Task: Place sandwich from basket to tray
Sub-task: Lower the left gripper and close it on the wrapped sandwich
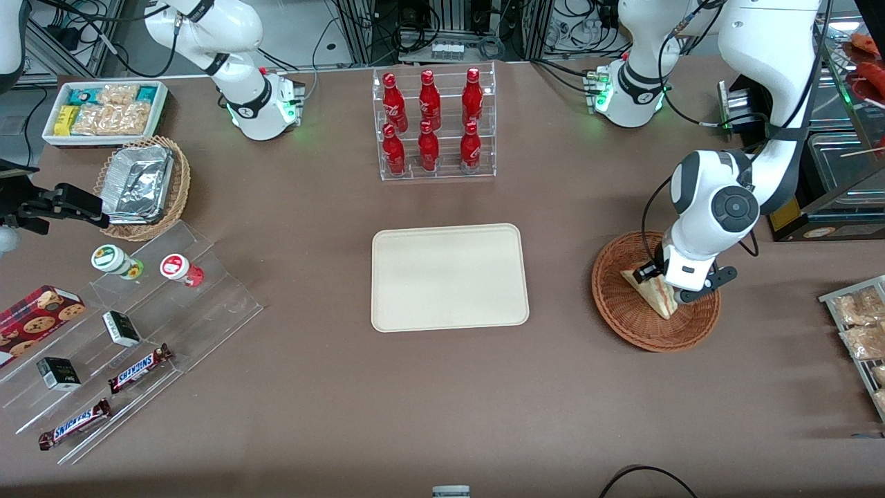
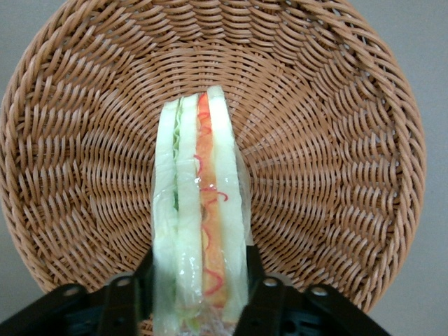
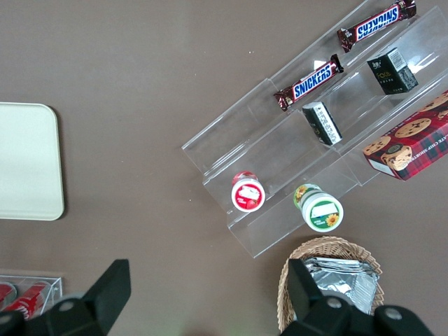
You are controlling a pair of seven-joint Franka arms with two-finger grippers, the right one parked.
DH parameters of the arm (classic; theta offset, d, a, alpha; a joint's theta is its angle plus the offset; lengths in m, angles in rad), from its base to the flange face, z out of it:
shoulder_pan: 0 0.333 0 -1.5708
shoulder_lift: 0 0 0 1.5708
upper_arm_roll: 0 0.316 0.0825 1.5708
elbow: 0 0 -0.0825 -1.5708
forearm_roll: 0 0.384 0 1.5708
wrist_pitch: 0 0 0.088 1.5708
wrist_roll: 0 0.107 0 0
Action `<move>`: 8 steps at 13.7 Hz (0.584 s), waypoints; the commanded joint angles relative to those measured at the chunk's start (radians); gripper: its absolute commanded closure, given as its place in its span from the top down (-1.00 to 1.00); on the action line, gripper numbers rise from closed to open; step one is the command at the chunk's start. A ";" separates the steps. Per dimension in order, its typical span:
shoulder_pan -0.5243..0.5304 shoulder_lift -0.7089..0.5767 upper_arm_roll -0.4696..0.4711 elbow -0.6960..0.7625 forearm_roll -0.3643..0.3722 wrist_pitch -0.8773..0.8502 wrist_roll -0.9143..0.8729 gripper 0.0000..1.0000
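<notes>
While the cream-beige rectangular tray [image 1: 449, 277] is lying bare, the pale triangular sandwich [image 2: 201, 217] is being gripped by the black two-finger gripper [image 2: 199, 290] inside the reddish-brown woven basket [image 2: 336, 140].

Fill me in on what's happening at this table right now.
The left arm's gripper is down in the basket, its fingers closed on either side of the sandwich, which stands on edge. The sandwich has not left the basket. The tray lies flat at the middle of the table, toward the parked arm's end from the basket, with nothing on it.
</notes>
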 commanded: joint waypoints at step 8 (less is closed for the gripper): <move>-0.030 -0.059 -0.032 0.228 -0.004 -0.374 0.003 -1.00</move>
